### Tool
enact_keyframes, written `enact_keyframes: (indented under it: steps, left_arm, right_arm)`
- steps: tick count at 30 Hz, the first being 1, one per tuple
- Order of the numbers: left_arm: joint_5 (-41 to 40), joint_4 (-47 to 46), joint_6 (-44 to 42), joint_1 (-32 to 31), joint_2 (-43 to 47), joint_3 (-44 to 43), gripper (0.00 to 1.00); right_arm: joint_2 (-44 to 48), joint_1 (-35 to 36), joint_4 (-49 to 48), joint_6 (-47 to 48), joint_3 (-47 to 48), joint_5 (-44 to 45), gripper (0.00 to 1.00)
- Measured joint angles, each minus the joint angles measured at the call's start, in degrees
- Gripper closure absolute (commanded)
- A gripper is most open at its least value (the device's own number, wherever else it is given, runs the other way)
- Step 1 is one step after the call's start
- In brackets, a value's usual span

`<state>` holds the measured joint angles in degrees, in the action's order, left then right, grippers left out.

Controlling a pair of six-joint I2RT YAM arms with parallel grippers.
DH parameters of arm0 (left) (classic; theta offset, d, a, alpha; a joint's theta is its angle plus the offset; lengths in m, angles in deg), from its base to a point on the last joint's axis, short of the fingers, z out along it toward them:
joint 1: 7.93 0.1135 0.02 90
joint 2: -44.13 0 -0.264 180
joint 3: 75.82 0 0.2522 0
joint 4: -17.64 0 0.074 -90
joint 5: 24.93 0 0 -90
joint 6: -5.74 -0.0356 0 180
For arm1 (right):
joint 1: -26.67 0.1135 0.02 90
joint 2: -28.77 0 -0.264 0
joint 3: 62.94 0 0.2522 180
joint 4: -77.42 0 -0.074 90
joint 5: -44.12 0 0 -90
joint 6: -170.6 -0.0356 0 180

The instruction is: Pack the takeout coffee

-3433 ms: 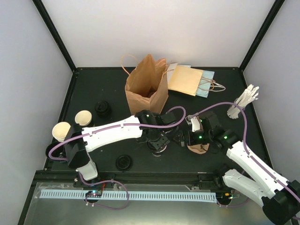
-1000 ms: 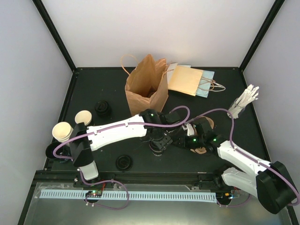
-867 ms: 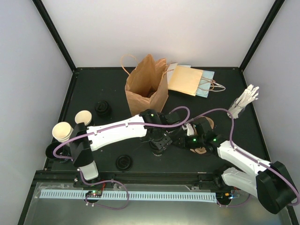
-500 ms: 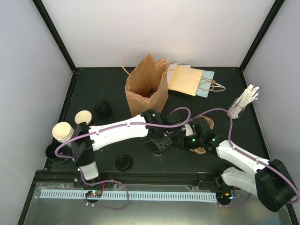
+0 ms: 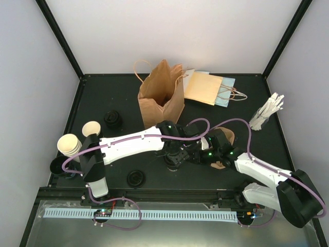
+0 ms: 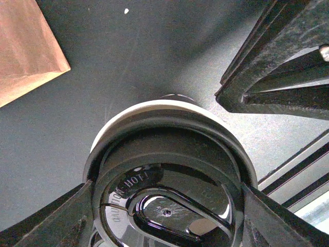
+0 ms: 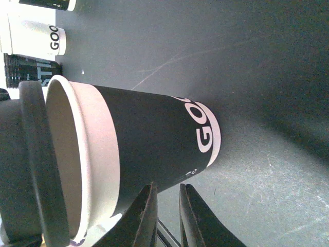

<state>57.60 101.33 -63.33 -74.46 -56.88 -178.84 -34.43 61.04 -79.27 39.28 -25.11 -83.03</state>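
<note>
A takeout coffee cup (image 7: 149, 134), cream with a black sleeve, stands on the dark table at the centre. My left gripper (image 6: 164, 206) is shut on a black lid (image 6: 169, 190) marked "CAUTION HOT". The lid sits tilted over the cup's cream rim (image 6: 149, 109), partly off it in the right wrist view. My right gripper (image 7: 168, 193) has its jaws almost together with nothing between them, tips at the cup's sleeve. From above, both grippers (image 5: 173, 154) (image 5: 194, 154) meet there and hide the cup. Stacks of more cups (image 5: 91, 128) (image 5: 68, 144) stand at the left edge.
An open brown paper bag (image 5: 160, 98) stands behind the grippers, with flat bags (image 5: 208, 87) to its right. The brown pulp carrier (image 5: 226, 137) lies under my right arm. Loose black lids (image 5: 113, 119) (image 5: 135, 178) lie on the left. White sticks (image 5: 268, 112) stand far right.
My right gripper has slid left up to the cup and narrowed slightly. The left gripper, holding the lid, has hardly moved.
</note>
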Motion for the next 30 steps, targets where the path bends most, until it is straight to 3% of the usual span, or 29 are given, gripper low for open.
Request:
enact_keyframes:
  steps: [30]
  left_arm:
    - [0.35, -0.44, -0.63, -0.33, -1.11, -0.50, 0.42]
  right_arm:
    - [-2.10, 2.27, -2.62, -1.14, 1.42, -0.39, 0.87]
